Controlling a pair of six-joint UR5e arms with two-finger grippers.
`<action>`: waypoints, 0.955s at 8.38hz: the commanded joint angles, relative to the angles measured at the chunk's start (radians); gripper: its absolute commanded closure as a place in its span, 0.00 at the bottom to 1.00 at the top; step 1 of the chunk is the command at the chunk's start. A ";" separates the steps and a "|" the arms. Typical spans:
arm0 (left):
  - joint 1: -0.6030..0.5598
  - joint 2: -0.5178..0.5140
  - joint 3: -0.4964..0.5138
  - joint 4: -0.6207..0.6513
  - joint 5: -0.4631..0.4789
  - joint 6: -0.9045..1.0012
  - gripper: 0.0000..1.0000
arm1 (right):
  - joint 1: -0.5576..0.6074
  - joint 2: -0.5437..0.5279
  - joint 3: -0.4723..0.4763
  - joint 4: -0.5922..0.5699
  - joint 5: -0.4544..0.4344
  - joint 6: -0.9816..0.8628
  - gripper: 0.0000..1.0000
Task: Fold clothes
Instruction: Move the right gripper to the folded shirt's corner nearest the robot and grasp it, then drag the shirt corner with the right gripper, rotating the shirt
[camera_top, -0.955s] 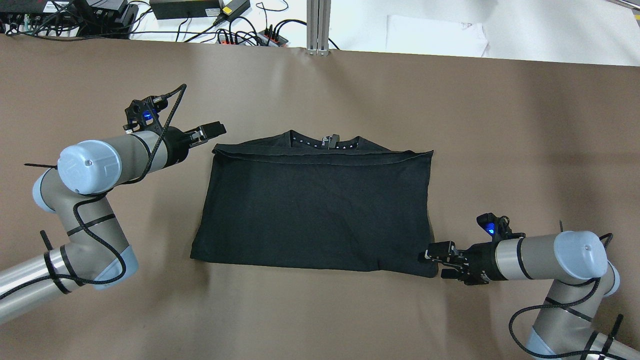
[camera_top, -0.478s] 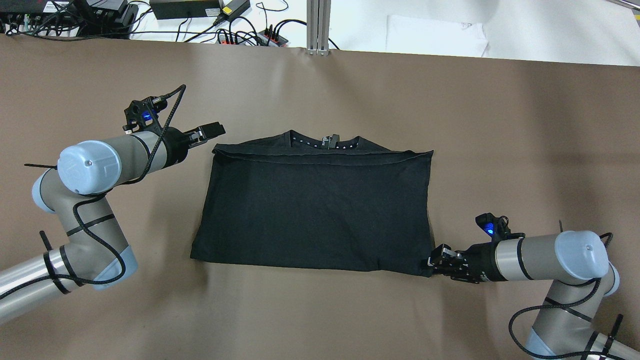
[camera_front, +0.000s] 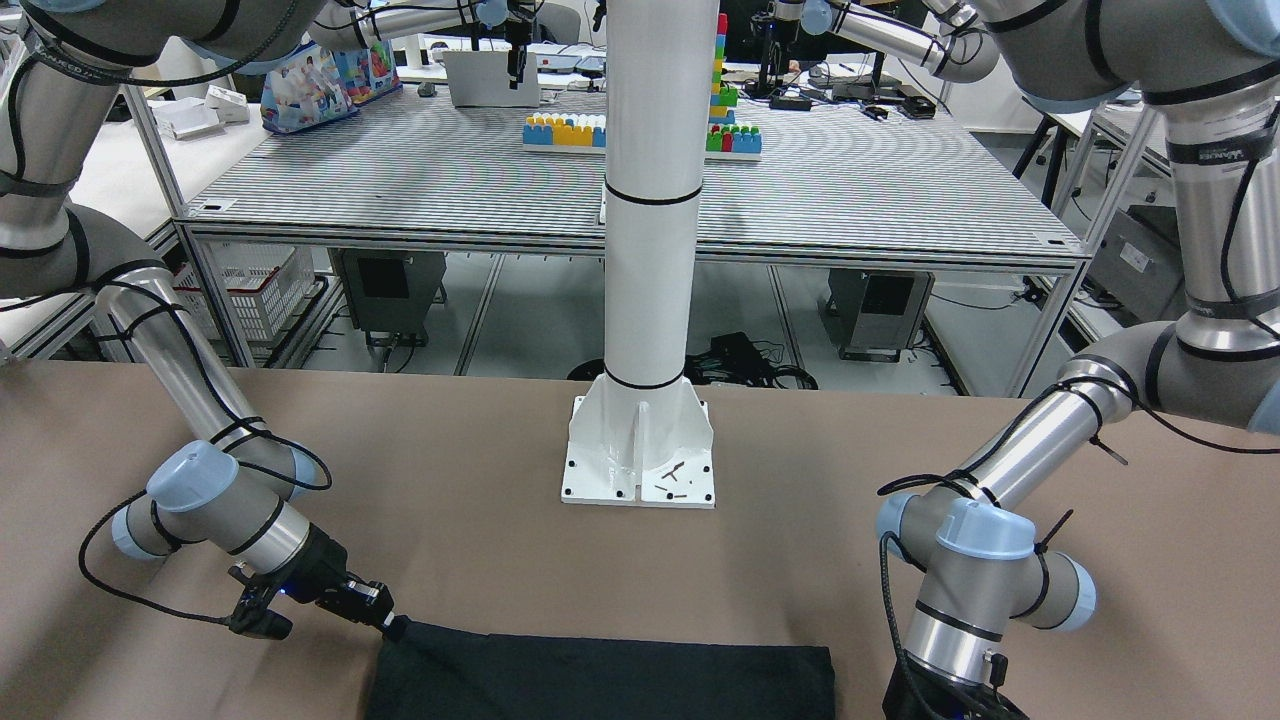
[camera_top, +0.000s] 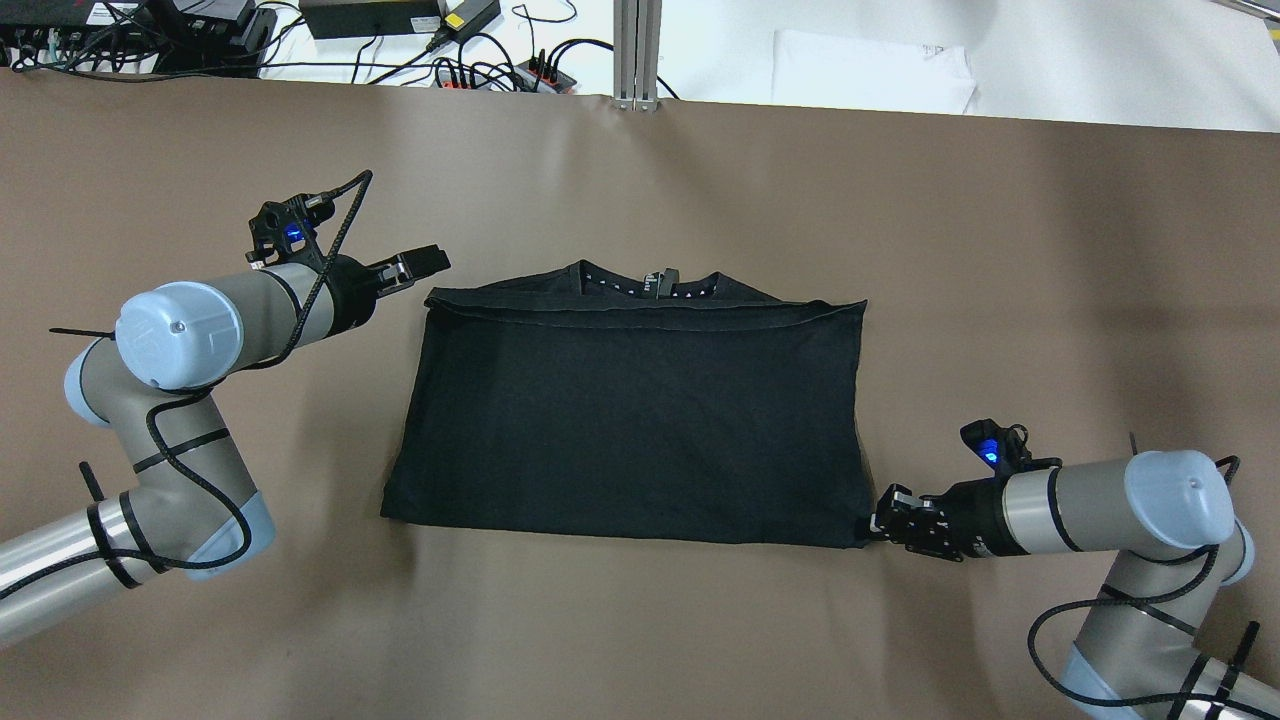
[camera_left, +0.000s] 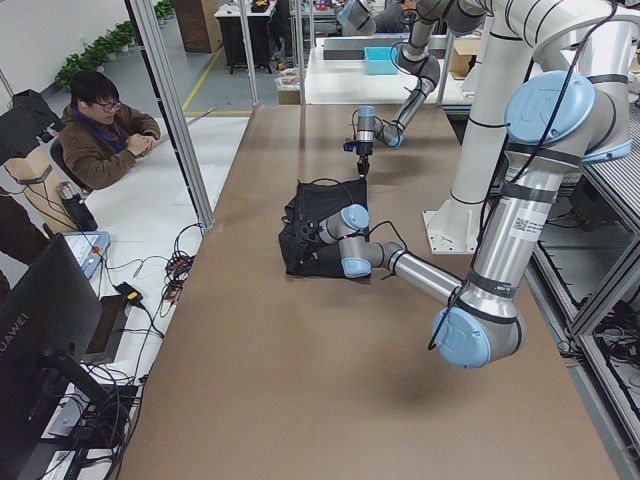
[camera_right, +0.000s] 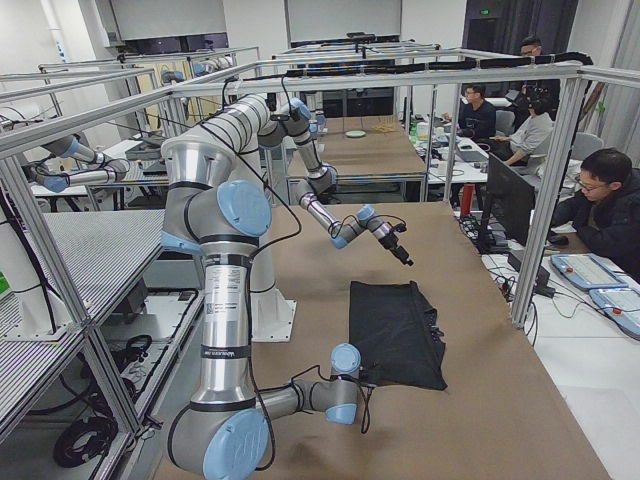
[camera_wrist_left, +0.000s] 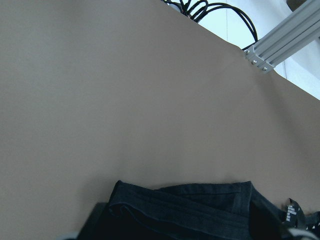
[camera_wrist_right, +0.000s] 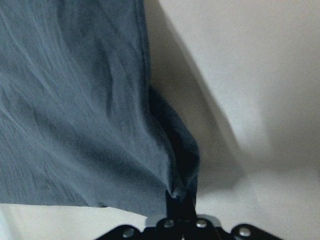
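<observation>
The clothes are one black garment lying flat as a folded rectangle in the middle of the brown table, its collar peeking out at the far edge. My right gripper is shut on the garment's near right corner. The right wrist view shows that corner pinched and lifted slightly between the fingers. My left gripper hovers just left of the far left corner, open and apart from the cloth. The left wrist view shows that folded corner and the open fingers, blurred at the bottom edge. In the front-facing view the right gripper holds the cloth.
A white pole with a base plate stands at the robot's side of the table. Cables and power boxes and an aluminium post lie past the far edge. A seated person is beyond the table.
My right gripper, open beside the near right corner a second ago, has shut on that corner and drawn back a little to the right. The left arm has not moved.
</observation>
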 joint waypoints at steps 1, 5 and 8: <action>0.001 0.002 -0.001 -0.002 0.000 -0.001 0.00 | 0.181 -0.009 0.003 0.001 0.252 -0.034 1.00; 0.001 0.002 0.000 -0.002 0.000 -0.001 0.00 | 0.086 -0.119 0.193 0.011 0.298 -0.031 1.00; 0.001 0.015 -0.001 -0.002 0.002 -0.001 0.00 | -0.103 -0.129 0.304 0.011 0.293 0.042 1.00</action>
